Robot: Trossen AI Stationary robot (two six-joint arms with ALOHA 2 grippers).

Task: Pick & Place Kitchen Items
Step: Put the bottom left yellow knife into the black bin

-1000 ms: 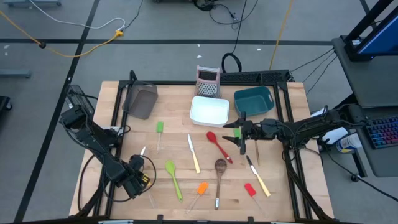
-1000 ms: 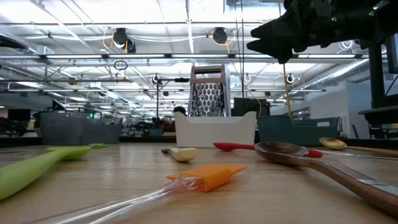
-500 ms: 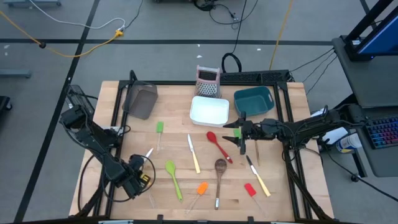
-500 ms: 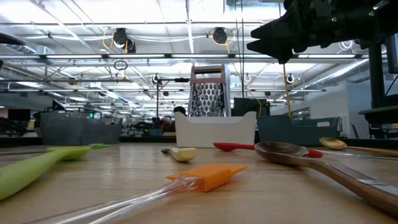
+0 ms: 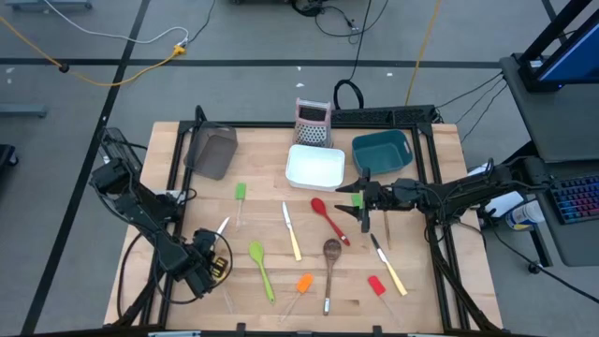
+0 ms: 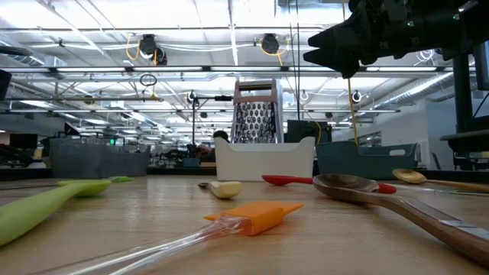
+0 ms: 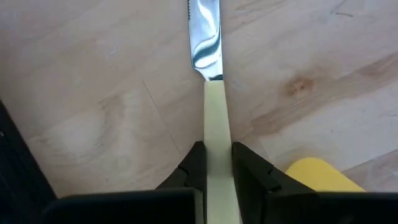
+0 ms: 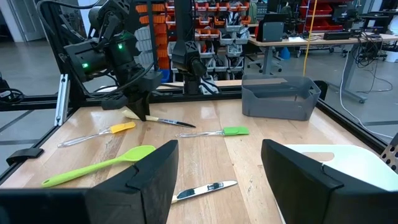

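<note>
**Knife clamped at its handle end, blade pointing away from the left hand**

The left hand (image 7: 214, 177) is narrowed onto the cream handle of a knife (image 7: 210, 81), one finger pressed against each side. The knife's long axis runs straight out from between the fingers, so the steel blade lies beyond the fingertips, close over the table (image 7: 93, 93); whether the blade touches the wood I cannot tell. From the high view the same hand (image 5: 208, 255) sits at the table's near-left corner, with the blade tip slanting off toward the green-headed spatula (image 5: 241, 192). Any lift turns on that axis: held at one end, the knife will likely droop or swing at the blade.

The right hand (image 5: 363, 207) hangs wide apart above the table, near the red spoon (image 5: 325, 214), holding nothing.

The left wrist view shows the grip itself and a yellow spatula head (image 7: 320, 174) just beside the fingers. The right wrist view shows the knife (image 8: 163, 121) slanting down from that hand.
</note>
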